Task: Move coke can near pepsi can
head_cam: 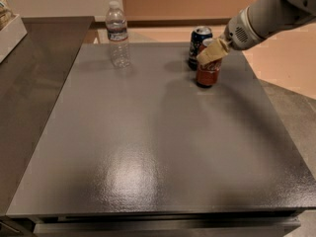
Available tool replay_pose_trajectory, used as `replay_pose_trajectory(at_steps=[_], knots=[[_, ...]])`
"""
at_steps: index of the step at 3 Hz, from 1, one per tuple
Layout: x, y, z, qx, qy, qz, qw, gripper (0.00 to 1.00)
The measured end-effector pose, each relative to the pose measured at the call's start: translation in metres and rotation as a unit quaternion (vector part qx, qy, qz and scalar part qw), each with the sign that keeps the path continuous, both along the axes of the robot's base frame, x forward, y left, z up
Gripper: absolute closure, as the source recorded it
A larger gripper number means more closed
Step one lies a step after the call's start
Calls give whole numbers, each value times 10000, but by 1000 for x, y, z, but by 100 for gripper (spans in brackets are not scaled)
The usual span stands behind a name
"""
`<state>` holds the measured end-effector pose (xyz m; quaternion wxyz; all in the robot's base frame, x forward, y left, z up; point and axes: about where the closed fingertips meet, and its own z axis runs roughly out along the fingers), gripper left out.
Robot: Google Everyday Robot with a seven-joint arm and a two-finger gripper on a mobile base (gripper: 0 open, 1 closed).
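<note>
On the surface's [148,147] far right, my gripper [211,53] sits at the top of the coke can [207,75]; whether it clamps, I cannot tell. That can stands just beside the pepsi can [198,39]; I judge only retreat remains.

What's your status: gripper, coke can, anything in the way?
Report: gripper at top of coke can. It stands upright, close beside pepsi can. Nothing between them; water bottle well apart.
</note>
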<state>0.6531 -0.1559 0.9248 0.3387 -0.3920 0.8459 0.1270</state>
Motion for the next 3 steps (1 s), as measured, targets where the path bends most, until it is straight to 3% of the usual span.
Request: replay_pose_trajectory(at_steps=[1, 2, 3], knots=[[4, -2, -9, -1, 61, -57, 10000, 13], [4, 0, -10, -1, 73, -40, 10000, 0], [4, 0, -10, -1, 73, -39, 10000, 0]])
